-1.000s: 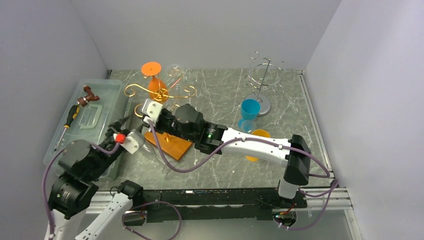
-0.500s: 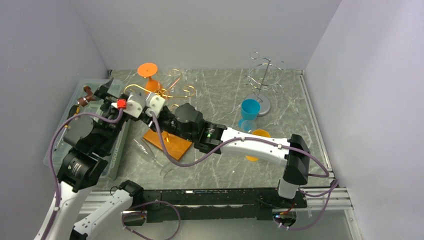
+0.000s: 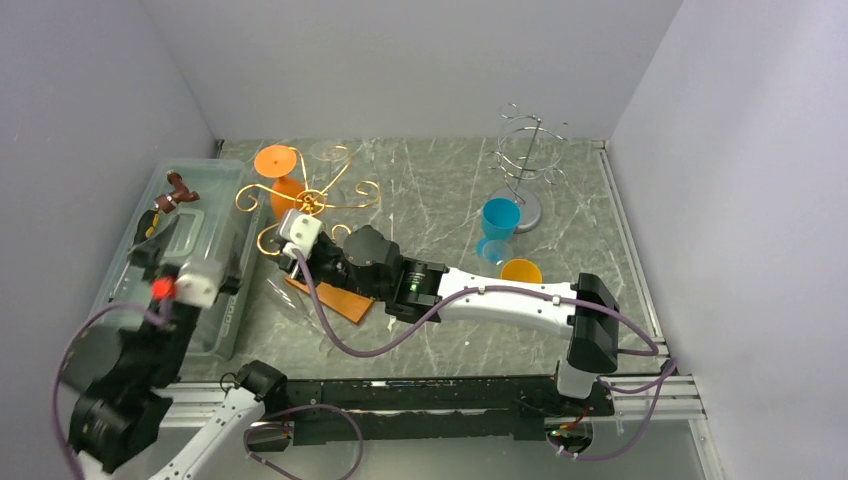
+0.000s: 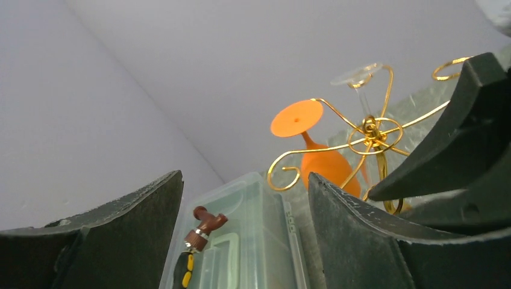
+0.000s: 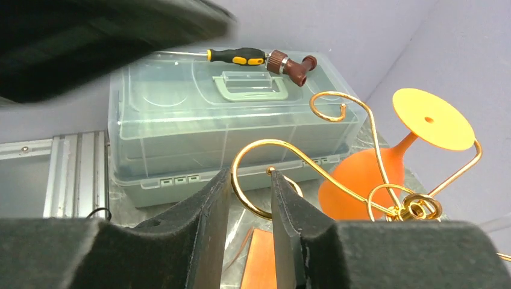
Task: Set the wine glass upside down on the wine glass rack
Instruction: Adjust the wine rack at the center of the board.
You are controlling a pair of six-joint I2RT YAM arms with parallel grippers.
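Note:
The gold wire wine glass rack stands at the back left. An orange wine glass and a clear one hang on it upside down. Another clear wine glass lies on its side on the table, beside an orange board. My right gripper is partly open around a curled arm of the rack, with the wire between its fingers. My left gripper is open and empty above the plastic box. The left wrist view shows the rack and the orange glass beyond it.
A clear plastic box with a screwdriver on its lid lies along the left wall. A silver wire rack, a blue cup and an orange cup stand on the right.
My left arm has drawn back from the rack toward the near left, over the box. The rack and its hanging glasses have shifted and turned left in the right gripper's hold.

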